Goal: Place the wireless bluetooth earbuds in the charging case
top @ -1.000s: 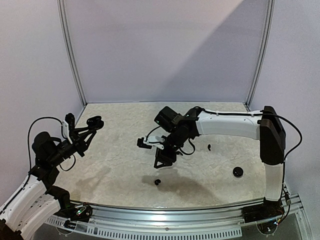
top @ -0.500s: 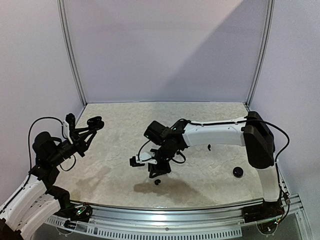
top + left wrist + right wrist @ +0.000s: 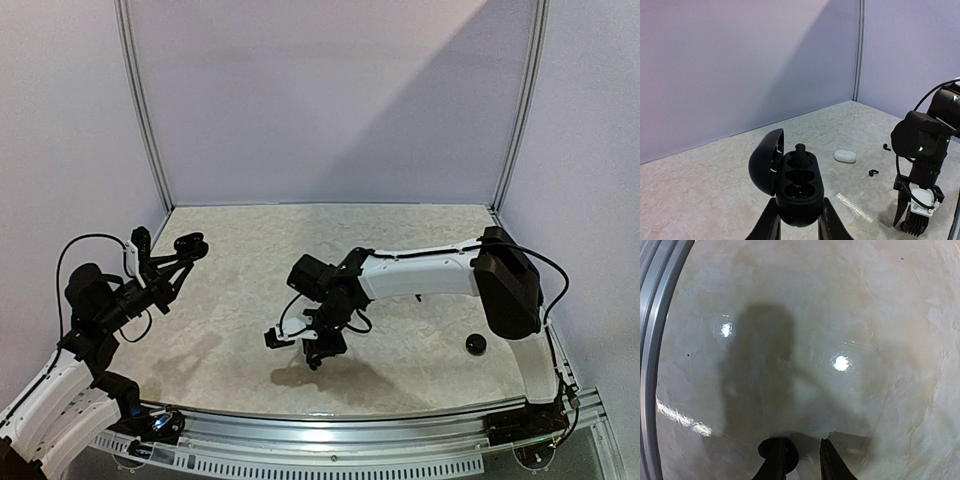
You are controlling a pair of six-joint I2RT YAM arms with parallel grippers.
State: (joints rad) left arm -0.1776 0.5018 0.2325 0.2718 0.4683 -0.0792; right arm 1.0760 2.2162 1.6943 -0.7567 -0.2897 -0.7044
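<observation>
The right arm point(image 3: 430, 270) reaches across the middle of the surface point(image 3: 240, 250) and blocks any pass from front to back there. Its jaws point down at the surface, a narrow gap between them, with a black earbud point(image 3: 794, 453) at one finger. The left arm point(image 3: 95, 300) holds the open charging case point(image 3: 799, 187) up over the left edge. Between the two arms the surface lies open, as does the back strip along the walls. Loose obstacles are a white case point(image 3: 845, 156), a black bud point(image 3: 873, 172) near it, and a round black thing point(image 3: 476, 344) far right.
</observation>
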